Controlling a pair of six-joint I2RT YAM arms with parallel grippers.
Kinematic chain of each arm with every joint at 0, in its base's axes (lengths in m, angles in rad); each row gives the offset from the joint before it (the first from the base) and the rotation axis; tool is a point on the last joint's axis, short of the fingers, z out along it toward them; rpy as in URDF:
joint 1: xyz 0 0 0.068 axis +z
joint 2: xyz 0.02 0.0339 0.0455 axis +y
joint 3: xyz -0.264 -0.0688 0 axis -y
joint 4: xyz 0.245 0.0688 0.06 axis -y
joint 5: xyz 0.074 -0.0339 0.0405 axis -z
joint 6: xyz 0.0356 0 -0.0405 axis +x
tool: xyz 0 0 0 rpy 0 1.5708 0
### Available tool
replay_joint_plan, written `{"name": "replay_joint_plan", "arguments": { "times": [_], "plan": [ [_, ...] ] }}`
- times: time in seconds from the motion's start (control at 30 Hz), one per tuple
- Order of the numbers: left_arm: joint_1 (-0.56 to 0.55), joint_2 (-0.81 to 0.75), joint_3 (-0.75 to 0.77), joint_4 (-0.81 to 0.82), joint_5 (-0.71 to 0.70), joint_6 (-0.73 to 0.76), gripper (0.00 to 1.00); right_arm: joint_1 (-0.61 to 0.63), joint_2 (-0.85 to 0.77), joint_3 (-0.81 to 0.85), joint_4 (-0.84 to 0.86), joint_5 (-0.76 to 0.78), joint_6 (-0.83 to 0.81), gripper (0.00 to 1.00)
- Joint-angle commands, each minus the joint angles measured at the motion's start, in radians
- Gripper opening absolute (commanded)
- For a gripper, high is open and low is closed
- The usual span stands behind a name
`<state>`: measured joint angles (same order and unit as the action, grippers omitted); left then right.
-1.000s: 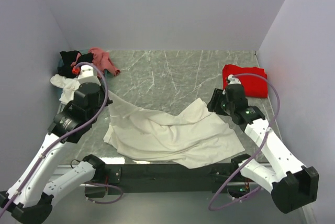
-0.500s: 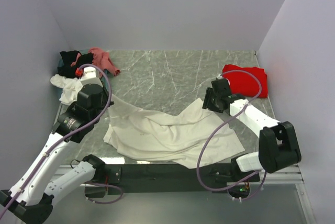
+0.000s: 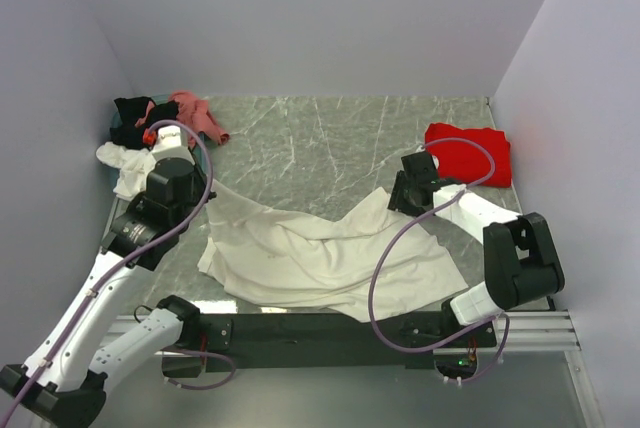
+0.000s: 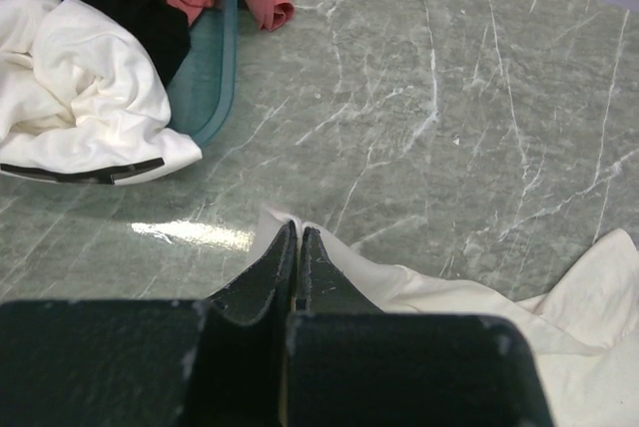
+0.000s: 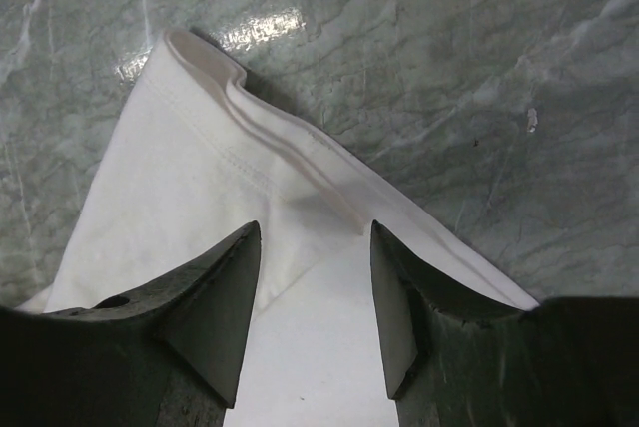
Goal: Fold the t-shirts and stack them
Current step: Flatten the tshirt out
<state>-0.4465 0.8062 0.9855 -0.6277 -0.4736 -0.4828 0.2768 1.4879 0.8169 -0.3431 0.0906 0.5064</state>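
Left hand (image 4: pixel 298 234) is seen shut, fingers pressed together, a corner of the cream t-shirt (image 3: pixel 320 253) pinched at the tips. Right hand (image 5: pixel 314 237) is held open, jaws astride the far right hemmed corner of that shirt, nothing gripped. The cream t-shirt is spread rumpled over the near middle of the table (image 3: pixel 320 133), its near edge close to the table's front edge. The red t-shirt (image 3: pixel 470 153) is laid folded by the right wall. Black t-shirt (image 3: pixel 130 113), pink t-shirt (image 3: pixel 190 106) and white t-shirt (image 3: pixel 122 163) are heaped in the far left corner on a teal tray (image 4: pixel 215 68). Bare marble is left along the far middle. A black strip is seen on the white t-shirt; any writing cannot be told.
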Motion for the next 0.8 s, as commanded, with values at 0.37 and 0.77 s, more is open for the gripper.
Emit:
{"name": "replay_joint_plan", "arguments": {
  "times": [0.37,0.77],
  "plan": [
    [0.025,0.001,-0.008,0.062,0.036,0.026,0.01,-0.007,0.034,-0.010,0.041,0.031,0.024,0.53],
    [0.032,0.002,-0.013,0.063,0.043,0.029,0.01,-0.018,0.069,-0.019,0.064,-0.003,0.023,0.42]
  ]
}}
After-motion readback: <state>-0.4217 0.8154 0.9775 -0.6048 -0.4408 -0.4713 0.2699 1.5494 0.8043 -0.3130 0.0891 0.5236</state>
